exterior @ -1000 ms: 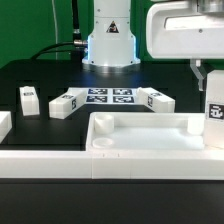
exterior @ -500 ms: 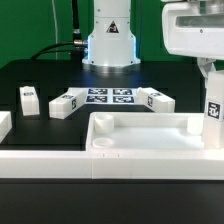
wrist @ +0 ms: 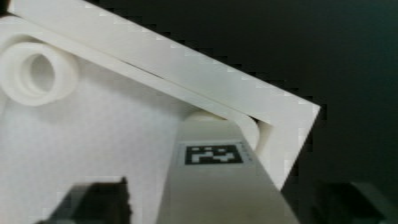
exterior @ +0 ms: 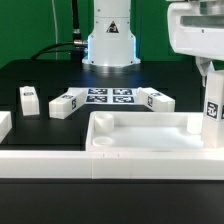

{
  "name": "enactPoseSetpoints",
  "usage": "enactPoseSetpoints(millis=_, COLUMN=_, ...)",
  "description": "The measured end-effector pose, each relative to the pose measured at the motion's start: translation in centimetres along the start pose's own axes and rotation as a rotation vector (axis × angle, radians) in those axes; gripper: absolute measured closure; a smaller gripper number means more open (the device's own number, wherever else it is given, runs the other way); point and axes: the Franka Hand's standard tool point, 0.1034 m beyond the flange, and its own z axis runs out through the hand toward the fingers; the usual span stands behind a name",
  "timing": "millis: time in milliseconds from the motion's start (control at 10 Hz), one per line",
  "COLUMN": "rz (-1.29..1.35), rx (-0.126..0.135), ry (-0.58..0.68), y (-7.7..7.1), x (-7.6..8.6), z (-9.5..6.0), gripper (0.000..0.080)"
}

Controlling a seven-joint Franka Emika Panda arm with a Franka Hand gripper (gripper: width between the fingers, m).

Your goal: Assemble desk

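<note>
The white desk tabletop (exterior: 150, 160) lies rim up at the front of the table. One square leg (exterior: 213, 105) with a black-and-white tag stands upright at the tabletop's corner at the exterior view's right. My gripper (exterior: 210, 72) hangs over the leg's top. In the wrist view the leg (wrist: 222, 165) runs between my dark fingers (wrist: 98, 200), with a gap showing beside it, so the gripper (wrist: 228, 205) is open around the leg. The tabletop's rim (wrist: 178, 70) and a round socket (wrist: 36, 72) show beyond it.
Three more tagged legs lie on the black table: one (exterior: 28, 99) at the exterior view's left, and one (exterior: 64, 103) and another (exterior: 157, 100) on either side of the marker board (exterior: 110, 97). A long white rail (exterior: 40, 163) runs along the front. The robot base (exterior: 108, 40) stands behind.
The gripper has drifted slightly toward the exterior view's right. Its fingers have parted from the leg, which stays standing at the corner.
</note>
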Motion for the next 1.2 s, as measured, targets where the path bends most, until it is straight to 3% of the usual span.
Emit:
enactPoseSetpoints(millis=100, rz=-0.083, rx=-0.013, ry=-0.002, y=0.08, x=-0.08, z=-0.03, gripper=0.0164)
enactPoseSetpoints(millis=600, rz=-0.470, rx=-0.012, ry=-0.005, y=0.07, x=-0.11, z=0.03, gripper=0.0150)
enactPoseSetpoints(millis=900, rz=-0.793, rx=-0.071, ry=0.036, y=0.31, x=0.20, z=0.05, gripper=0.0150)
enactPoseSetpoints(millis=1200, rz=-1.079, rx=-0.092, ry=0.045, y=0.09, x=0.25, z=-0.12, gripper=0.0150)
